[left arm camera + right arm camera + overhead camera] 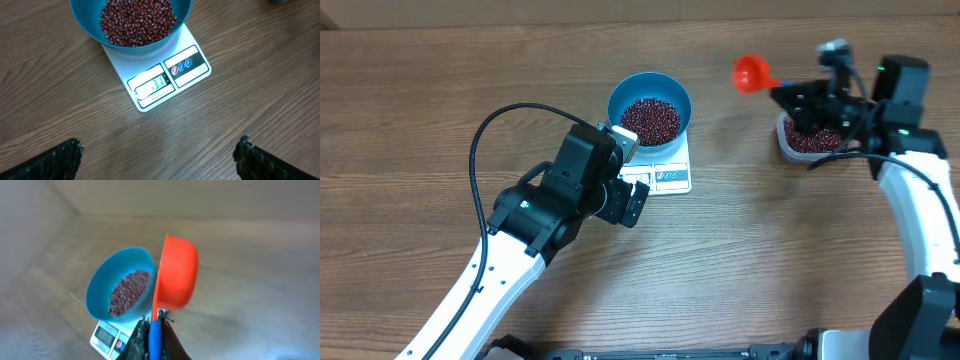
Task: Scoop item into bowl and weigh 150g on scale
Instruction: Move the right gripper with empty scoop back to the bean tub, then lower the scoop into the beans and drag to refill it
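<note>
left end effector (157, 162) hangs over the worktop (260, 100), fingers spread wide, nothing between them but brown wood grain. straight ahead of its fingertips, a little to the left, lies the scale (172, 75): flat, white, rounded corners, its display edge turned towards the end effector. digits are lit on the little screen, too soft to read for sure, and three small round buttons sit beside it. on the far part of the scale stands the bowl (84, 21), smooth bright blue, round and deep, its rim hanging out past the scale's edges. in it lie the beans (137, 20), tiny, glossy, dark red-brown, heaped loosely across the bottom. a black cable (480, 135) loops up behind the left arm.

over to the right end effector (154, 339): clamped tight on the thin handle of the scoop (175, 272), a smooth orange-red plastic cup held out in front of the fingers and turned on its side in the wrist view. beyond the scoop, lower and to its left, sit the blue bowl and the scale. overhead, the scoop is well apart from the bowl, with open wood between them. under the right end effector sits a clear tub (786, 148) of more beans, half covered by the black wrist.
</note>
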Robot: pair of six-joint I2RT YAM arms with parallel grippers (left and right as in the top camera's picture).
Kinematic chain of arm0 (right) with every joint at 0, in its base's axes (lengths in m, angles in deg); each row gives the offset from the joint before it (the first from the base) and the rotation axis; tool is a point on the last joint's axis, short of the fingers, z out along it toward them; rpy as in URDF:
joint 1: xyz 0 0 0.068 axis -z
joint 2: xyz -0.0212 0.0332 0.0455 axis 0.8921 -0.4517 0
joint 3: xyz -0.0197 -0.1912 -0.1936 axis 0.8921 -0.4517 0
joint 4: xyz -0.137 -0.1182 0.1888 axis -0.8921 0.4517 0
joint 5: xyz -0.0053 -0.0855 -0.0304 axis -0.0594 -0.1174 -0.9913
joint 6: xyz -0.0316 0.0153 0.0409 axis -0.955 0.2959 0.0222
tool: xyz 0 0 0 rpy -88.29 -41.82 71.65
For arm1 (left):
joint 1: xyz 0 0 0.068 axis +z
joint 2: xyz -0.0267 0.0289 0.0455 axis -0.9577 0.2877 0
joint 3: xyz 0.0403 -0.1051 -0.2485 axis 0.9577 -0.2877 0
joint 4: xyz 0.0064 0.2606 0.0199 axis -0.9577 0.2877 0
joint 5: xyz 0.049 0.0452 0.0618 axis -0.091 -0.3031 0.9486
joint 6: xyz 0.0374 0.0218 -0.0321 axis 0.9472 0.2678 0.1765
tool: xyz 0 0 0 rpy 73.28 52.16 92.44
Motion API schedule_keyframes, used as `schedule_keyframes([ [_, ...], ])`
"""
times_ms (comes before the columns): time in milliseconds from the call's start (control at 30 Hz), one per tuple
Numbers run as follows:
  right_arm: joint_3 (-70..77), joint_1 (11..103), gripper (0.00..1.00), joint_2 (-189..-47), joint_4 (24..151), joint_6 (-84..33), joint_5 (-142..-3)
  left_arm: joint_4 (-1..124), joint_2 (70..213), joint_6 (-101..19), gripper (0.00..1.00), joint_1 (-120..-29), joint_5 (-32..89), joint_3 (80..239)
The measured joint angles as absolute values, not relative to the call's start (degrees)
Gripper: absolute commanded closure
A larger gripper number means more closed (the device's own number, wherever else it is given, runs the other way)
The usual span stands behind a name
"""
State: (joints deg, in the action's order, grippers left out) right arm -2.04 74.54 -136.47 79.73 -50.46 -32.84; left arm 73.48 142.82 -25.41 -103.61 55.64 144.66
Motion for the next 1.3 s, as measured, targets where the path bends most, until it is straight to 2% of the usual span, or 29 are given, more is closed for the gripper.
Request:
schedule_keyframes([
  [200,-2.1,85.9,0.96,-136.5,87.8,-48.7,-33.3,73.5,142.8,-25.4,0.00,-103.6,55.6,144.7],
  [400,-2.1,90.4,0.96,-136.5,91.4,-48.9,-39.9,73.5,142.9,-25.4,0.00,-103.6,55.6,144.7],
  [733,-2.1,89.6,0.96,-136.5,92.3,-55.2,-55.3,73.5,142.9,-25.4,0.00,-103.6,55.6,144.7],
  [1000,-2.1,89.3,0.96,-137.2,92.8,-55.8,-57.3,73.5,142.9,-25.4,0.01,-103.6,55.6,144.7],
  [1300,-2.1,83.8,0.96,-142.0,91.3,-55.8,-61.1,73.5,142.9,-25.4,0.00,-103.6,55.6,144.7],
])
